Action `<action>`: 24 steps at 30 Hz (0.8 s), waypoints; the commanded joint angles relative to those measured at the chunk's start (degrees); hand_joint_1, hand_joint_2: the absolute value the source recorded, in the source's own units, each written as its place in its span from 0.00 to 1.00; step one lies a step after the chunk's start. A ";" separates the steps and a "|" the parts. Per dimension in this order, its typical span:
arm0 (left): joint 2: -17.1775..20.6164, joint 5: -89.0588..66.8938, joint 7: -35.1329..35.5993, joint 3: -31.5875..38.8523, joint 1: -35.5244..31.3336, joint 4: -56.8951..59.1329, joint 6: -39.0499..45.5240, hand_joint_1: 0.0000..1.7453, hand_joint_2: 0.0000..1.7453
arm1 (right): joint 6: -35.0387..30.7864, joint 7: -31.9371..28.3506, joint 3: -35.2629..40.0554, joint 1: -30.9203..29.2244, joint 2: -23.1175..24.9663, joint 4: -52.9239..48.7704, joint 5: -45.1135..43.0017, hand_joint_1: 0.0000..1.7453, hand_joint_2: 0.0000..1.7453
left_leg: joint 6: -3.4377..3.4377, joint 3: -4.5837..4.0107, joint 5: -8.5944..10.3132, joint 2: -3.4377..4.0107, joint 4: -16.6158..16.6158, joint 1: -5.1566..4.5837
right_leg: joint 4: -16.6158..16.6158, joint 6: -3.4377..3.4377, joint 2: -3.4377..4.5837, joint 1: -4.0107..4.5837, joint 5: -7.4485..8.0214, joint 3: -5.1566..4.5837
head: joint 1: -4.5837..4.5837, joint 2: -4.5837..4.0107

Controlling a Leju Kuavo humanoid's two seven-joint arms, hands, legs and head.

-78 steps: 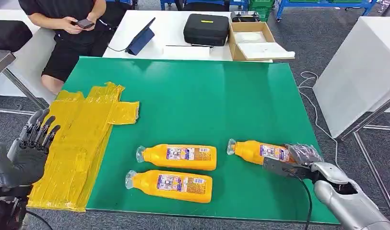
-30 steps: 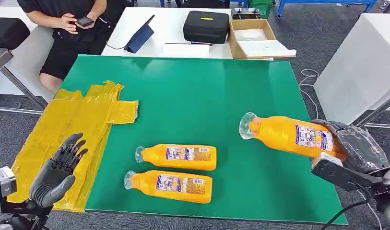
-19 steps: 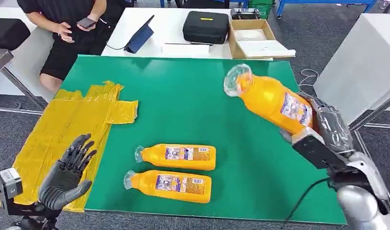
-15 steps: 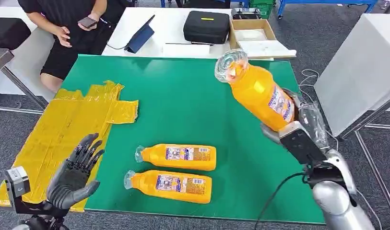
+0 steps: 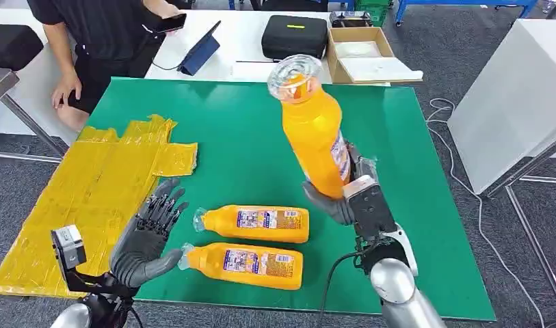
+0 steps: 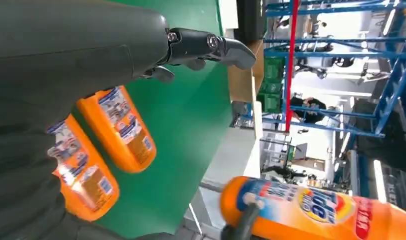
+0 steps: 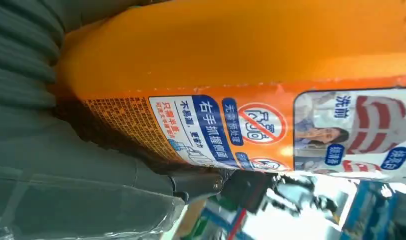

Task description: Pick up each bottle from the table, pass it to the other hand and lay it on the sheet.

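One bottle (image 5: 314, 134) grasped upright by right robot hand (image 5: 349, 193); left robot hand (image 5: 146, 237) spread, holding nothing

held bottle (image 7: 250, 60) label (image 7: 230, 127) with Chinese text 右手抓握侧面, red prohibition sign (image 7: 260, 122)

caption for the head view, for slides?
Right hand holds an orange bottle upright above the green table; left hand open.

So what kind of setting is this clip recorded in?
Probably a robotics lab or workshop floor: blue metal racking stands behind, a person sits at a white bench with an equipment case, and the green table looks staged.
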 commanded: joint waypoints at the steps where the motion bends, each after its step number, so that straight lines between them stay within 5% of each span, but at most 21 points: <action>1: -2.47 -0.88 0.48 -3.88 -5.39 4.02 1.55 0.00 1.00 | 0.75 1.02 5.99 -4.07 3.78 7.85 0.84 0.95 1.00 | -0.17 0.05 0.04 0.05 -0.05 0.04 | -0.07 -0.09 0.01 0.03 0.06 0.05 | 0.00 0.00; 24: -6.90 3.03 5.34 0.08 -15.26 11.84 6.29 0.00 1.00 | 4.49 5.28 22.33 -13.88 8.14 25.20 2.33 0.99 1.00 | -0.22 -0.05 0.16 -0.01 -0.02 0.08 | -0.05 -0.24 -0.06 0.02 0.17 -0.01 | 0.00 0.00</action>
